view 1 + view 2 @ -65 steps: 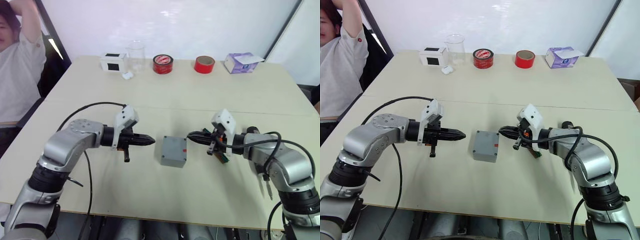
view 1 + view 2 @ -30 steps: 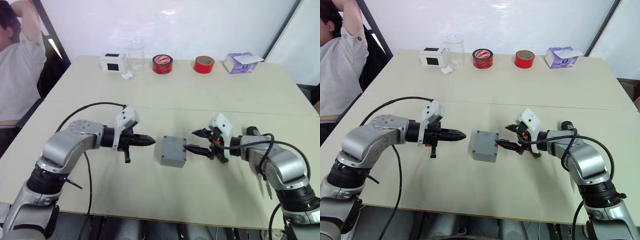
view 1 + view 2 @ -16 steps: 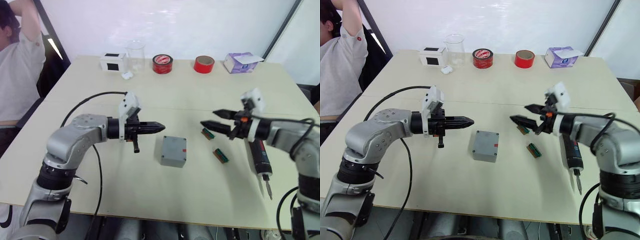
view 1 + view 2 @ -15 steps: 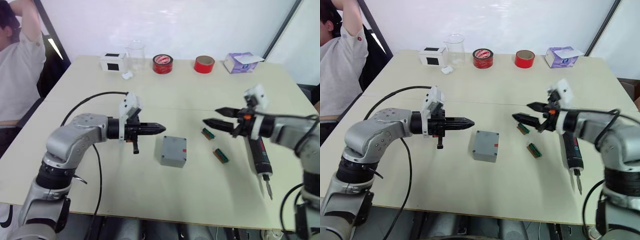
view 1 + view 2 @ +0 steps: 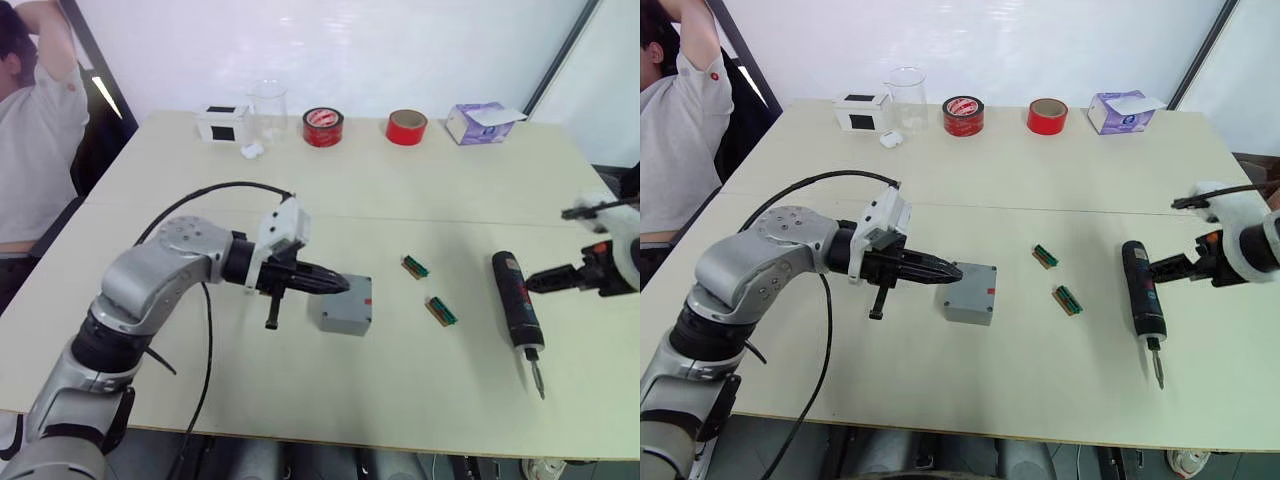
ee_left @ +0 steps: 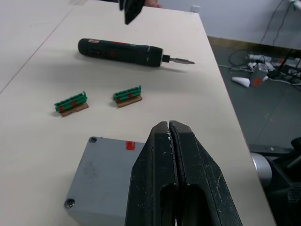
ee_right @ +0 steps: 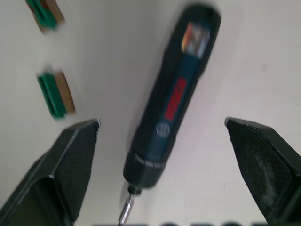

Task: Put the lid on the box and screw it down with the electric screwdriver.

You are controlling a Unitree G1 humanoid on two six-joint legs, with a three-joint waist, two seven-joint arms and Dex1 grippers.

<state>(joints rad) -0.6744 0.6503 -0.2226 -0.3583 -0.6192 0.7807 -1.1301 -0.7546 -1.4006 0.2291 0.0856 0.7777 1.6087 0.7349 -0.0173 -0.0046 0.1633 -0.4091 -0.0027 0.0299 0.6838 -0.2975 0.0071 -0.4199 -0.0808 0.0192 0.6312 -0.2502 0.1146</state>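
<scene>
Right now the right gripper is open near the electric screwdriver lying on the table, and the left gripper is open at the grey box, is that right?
Not quite. The left gripper is shut, its fingers pressed together at the grey box, as the left wrist view shows. The rest holds: the right gripper is open near the electric screwdriver, which lies on the table.

Changes logged from my station:
- Right gripper [image 5: 1188,233]: no longer beside the box [image 5: 971,292]; now far out at the table's right edge, fingers spread wide beside the electric screwdriver [image 5: 1140,289].
- Left gripper [image 5: 952,270]: fingers pressed together, tips now at the box's top edge; previously well short of it.
</scene>
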